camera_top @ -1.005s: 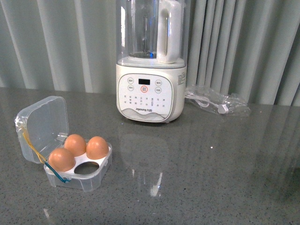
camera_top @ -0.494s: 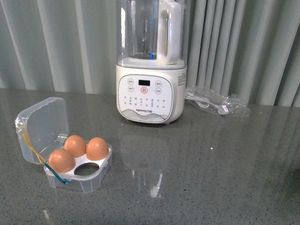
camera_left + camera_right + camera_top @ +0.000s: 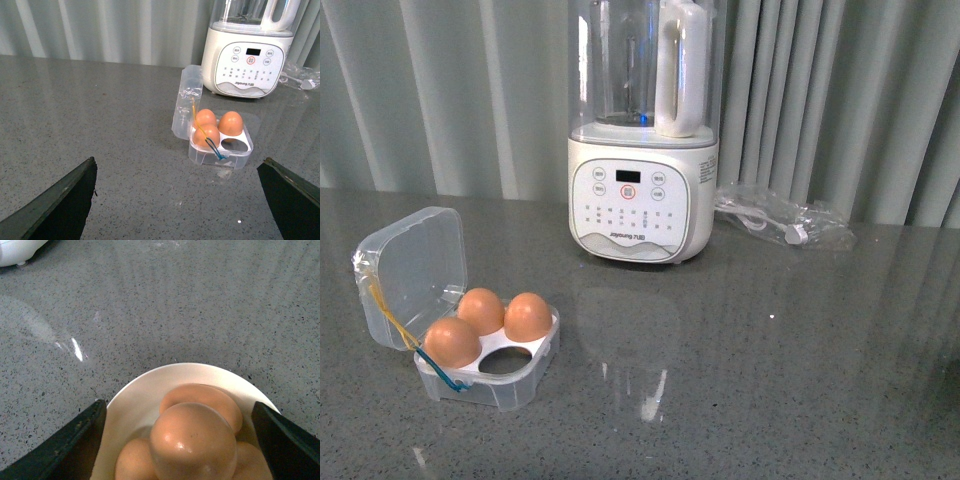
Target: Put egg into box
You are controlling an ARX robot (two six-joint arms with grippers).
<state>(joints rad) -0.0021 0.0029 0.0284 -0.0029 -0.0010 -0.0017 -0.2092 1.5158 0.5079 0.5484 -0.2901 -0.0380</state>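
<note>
On counter (image 3: 770, 380), front-left of blender (image 3: 642, 200): box (image 3: 505, 385), lid raised, three slots filled, fourth slot bare. Below right hand (image 3: 177, 404): egg (image 3: 192, 440), topmost of a heap in cream bowl (image 3: 135, 395). Right hand spread wide, fingers (image 3: 75, 440) clear of egg. Left hand (image 3: 177, 165) likewise wide apart, gripping nothing, facing box.

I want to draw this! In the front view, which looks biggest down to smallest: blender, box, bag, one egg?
1. Blender
2. Box, lid open
3. Bag, though it sits farther back, so its true size is unsure
4. Egg
</note>
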